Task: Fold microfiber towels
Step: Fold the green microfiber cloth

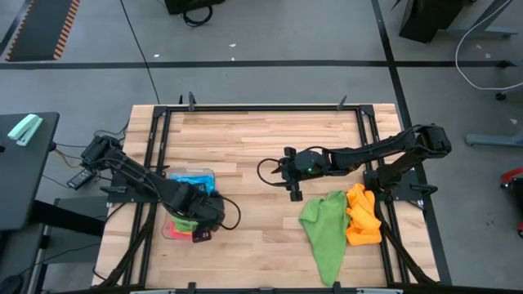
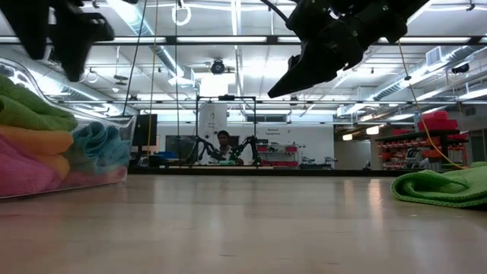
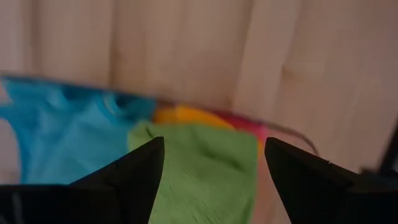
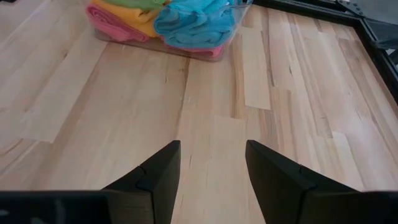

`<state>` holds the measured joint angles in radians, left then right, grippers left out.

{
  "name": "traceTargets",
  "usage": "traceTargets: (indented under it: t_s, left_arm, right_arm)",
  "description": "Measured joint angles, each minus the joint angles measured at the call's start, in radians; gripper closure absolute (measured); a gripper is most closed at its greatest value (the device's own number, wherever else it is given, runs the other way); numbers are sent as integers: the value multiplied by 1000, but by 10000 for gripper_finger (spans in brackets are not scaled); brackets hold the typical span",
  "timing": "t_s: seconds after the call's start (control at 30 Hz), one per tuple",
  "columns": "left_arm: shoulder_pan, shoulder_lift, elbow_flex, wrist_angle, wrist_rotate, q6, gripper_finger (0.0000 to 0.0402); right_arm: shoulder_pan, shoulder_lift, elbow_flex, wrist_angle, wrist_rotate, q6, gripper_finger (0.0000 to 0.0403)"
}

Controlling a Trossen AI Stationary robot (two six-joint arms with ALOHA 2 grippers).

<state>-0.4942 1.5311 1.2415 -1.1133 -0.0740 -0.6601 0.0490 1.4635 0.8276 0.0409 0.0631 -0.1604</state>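
- The left end effector (image 1: 198,222) hangs over the clear plastic tray (image 1: 193,174), its two dark fingers (image 3: 134,177) spread wide with nothing between them; a folded green towel (image 3: 205,168) lies right beneath the gap.
- Beside that green one in the tray sit a sky blue towel (image 3: 68,134), an orange towel (image 3: 183,116) and a pink towel (image 4: 115,28), packed against the walls.
- The tray stands near the table's left edge, with bare wood on the side toward the middle.
- The right end effector (image 1: 292,186) hovers above the middle of the table (image 1: 253,147), to the right of the tray and clear of the boards, its fingers (image 4: 155,174) partly apart and empty.
- Open planks run from those fingers all the way to the tray, with nothing lying between.
- Farther right from the tray, a loose green towel (image 1: 324,231) sprawls toward the front edge, touching a crumpled orange towel pile (image 1: 362,216) that lies against the table's right-hand frame rail.
- The back half of the table, behind the tray, is plain wood up to the black frame (image 1: 261,107).
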Motion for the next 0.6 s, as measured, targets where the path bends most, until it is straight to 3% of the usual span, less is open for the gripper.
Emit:
traceTargets:
  t_s: [0.3, 0.47, 0.6]
  left_arm:
    - [41, 11, -5, 196, -225, 194, 116]
    - [56, 14, -5, 325, -245, 429, 116]
    - [89, 14, -5, 356, -391, 441, 116]
  right_arm:
    - [0, 0, 0, -112, -33, 0, 213]
    - [0, 0, 0, -150, -35, 72, 213]
    - [-6, 0, 0, -134, -6, 89, 213]
